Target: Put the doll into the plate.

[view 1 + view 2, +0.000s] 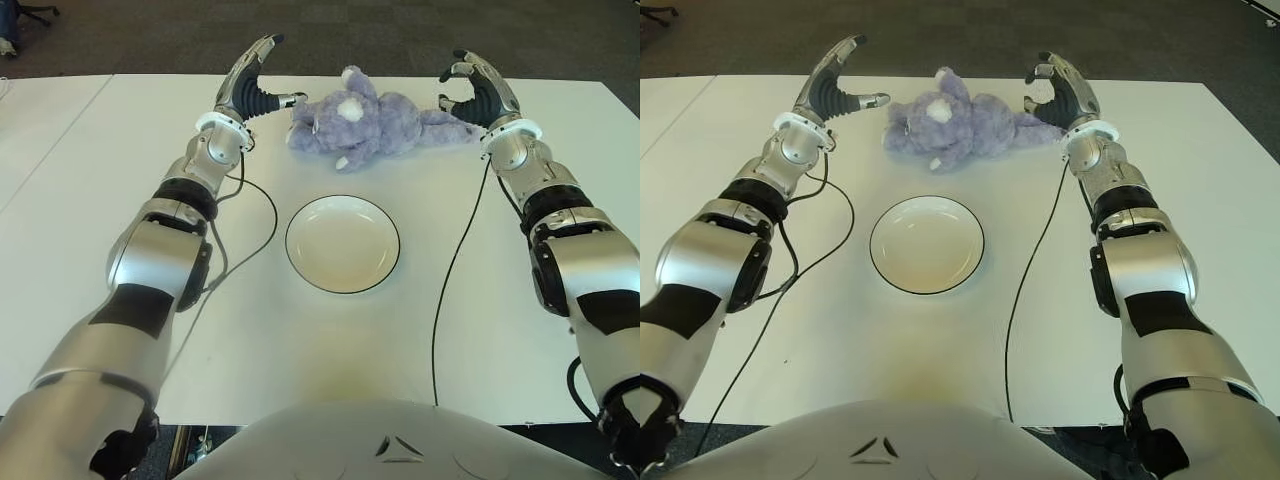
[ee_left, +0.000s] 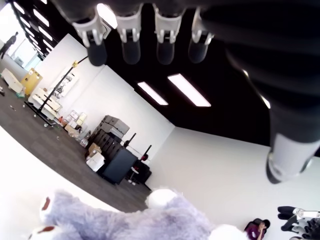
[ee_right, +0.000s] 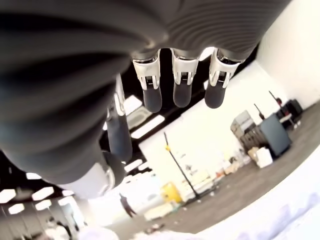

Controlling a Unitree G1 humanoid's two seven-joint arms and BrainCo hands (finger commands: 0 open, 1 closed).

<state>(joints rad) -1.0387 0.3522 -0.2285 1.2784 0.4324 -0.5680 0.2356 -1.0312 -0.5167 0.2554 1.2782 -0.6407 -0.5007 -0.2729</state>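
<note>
crosswise lies the fuzzy lilac doll point(image 1: 365, 125), head toward my open right hand; left hand open, both empty.

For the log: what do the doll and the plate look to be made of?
The doll, lying between the open left robot hand and the open right robot hand, looks like soft plush: fuzzy lavender pile with white patches. The plate looks like glazed ceramic, though possibly melamine: smooth cream surface with a faint sheen and a thin dark rim line.
</note>
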